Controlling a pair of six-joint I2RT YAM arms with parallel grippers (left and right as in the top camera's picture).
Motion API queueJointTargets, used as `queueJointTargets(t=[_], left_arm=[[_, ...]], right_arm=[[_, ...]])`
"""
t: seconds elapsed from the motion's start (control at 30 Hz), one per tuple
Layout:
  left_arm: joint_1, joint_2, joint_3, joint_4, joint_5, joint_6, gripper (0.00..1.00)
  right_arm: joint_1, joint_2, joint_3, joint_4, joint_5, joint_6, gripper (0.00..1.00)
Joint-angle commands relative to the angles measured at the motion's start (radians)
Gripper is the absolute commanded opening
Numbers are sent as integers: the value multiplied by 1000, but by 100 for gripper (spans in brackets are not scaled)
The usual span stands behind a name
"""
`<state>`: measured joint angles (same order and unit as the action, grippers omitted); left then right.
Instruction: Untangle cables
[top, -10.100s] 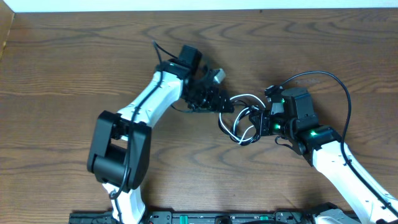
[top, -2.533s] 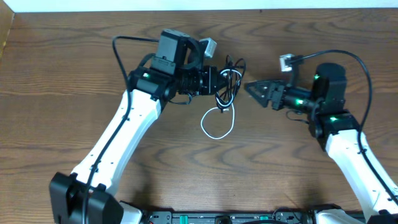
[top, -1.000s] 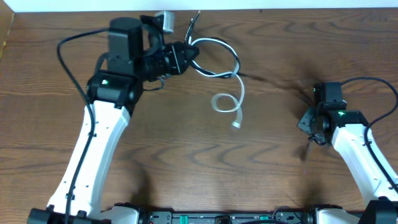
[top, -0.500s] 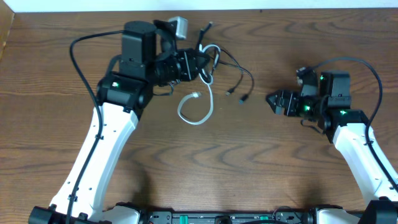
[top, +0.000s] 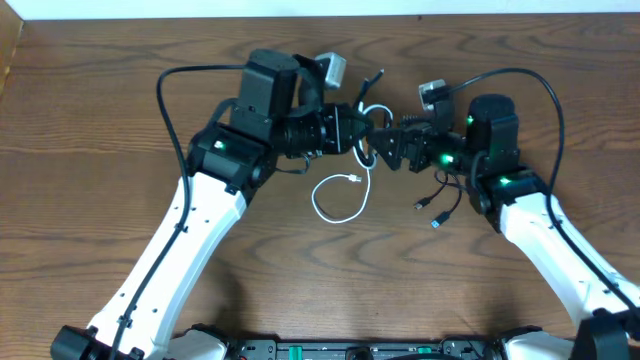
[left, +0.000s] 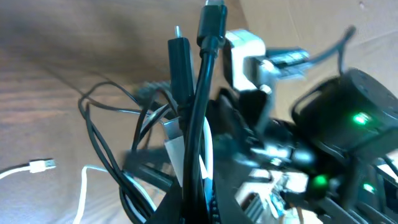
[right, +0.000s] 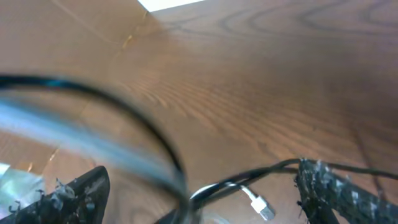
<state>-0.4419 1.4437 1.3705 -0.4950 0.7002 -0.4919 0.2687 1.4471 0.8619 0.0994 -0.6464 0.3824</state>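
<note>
My right pincer (top: 392, 148) has swung in from the side and now stands spread, nose to nose with my left pincer (top: 350, 130), which pinches the knot of the 2 cords. The black cable (left: 200, 93) rises from my left grip. The white cable (left: 38, 165) loops loose beneath it. Strands cross my right gap, so I judge 1 squeeze there would let me draw them apart.

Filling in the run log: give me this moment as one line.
left jaws: shut on tangled thin black and white cables | right jaws: open, at the cables | white plug: hanging above wooden table
</note>
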Motion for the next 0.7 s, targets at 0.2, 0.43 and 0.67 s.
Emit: queueJointTargets(t=[0.2,0.43,0.67], left_arm=[[4,0,27,-68,-23,6,8],[20,3,26,-226,-333,85,7],[20,16,26,-312,-571,141,8]], right_arm=[[-19,60,11,-135,363,175,17],[-45,60,11,-285,406,170,1],[-54,59,11,-354,427,170,1]])
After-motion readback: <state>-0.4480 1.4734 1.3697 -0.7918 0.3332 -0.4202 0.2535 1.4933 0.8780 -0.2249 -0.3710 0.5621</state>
